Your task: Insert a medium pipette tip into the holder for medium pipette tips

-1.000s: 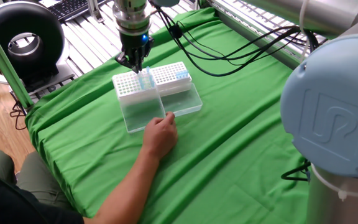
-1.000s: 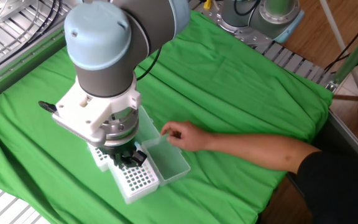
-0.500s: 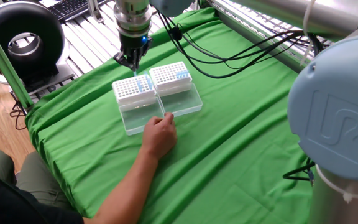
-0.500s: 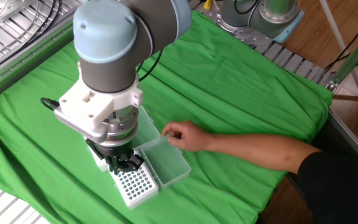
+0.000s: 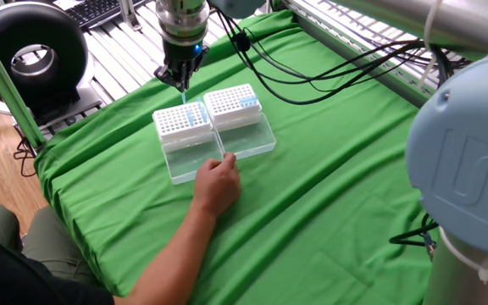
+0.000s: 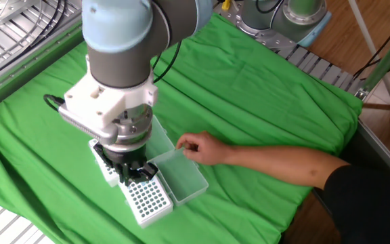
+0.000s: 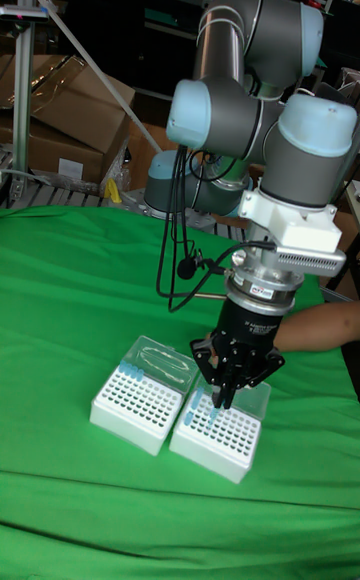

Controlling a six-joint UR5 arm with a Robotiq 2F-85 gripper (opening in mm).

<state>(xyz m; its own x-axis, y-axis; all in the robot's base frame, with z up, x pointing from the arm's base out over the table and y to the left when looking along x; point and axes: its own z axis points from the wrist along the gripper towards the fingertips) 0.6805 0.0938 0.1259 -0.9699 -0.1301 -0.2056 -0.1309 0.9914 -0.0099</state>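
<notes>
Claw above the white gridded holder for medium pipette tips
Fingers pinch a slim translucent pipette tip; clear lid open on green cloth.

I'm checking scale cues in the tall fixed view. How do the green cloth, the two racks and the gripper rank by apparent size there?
1. Green cloth, by far the largest.
2. Gripper, larger than either rack, though it is nearer the camera's height, so this is less sure.
3. Left rack and right rack: about alike, so unranked.
</notes>
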